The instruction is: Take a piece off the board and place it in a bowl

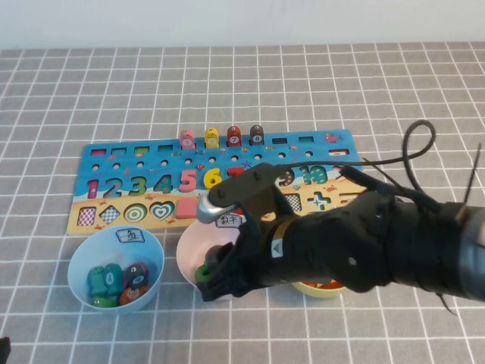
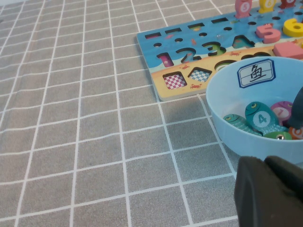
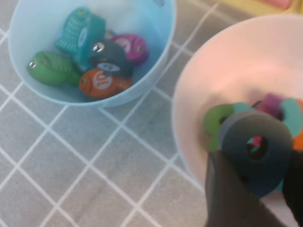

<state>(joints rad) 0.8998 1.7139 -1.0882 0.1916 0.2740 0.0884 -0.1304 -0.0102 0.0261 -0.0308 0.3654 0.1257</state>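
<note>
The right gripper (image 3: 258, 189) hangs directly above the pale pink round plastic bowl (image 3: 208, 71), jaws clamped on the small dark grey wooden numeral "9" (image 3: 255, 151). The left gripper (image 2: 270, 194) sits parked on the tabletop, jaw state unclear.

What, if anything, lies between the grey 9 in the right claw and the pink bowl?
Nothing visible. The right claw holds the 9 directly above the pink bowl, with only pieces already in the bowl underneath. The left claw sits by the blue bowl.
</note>
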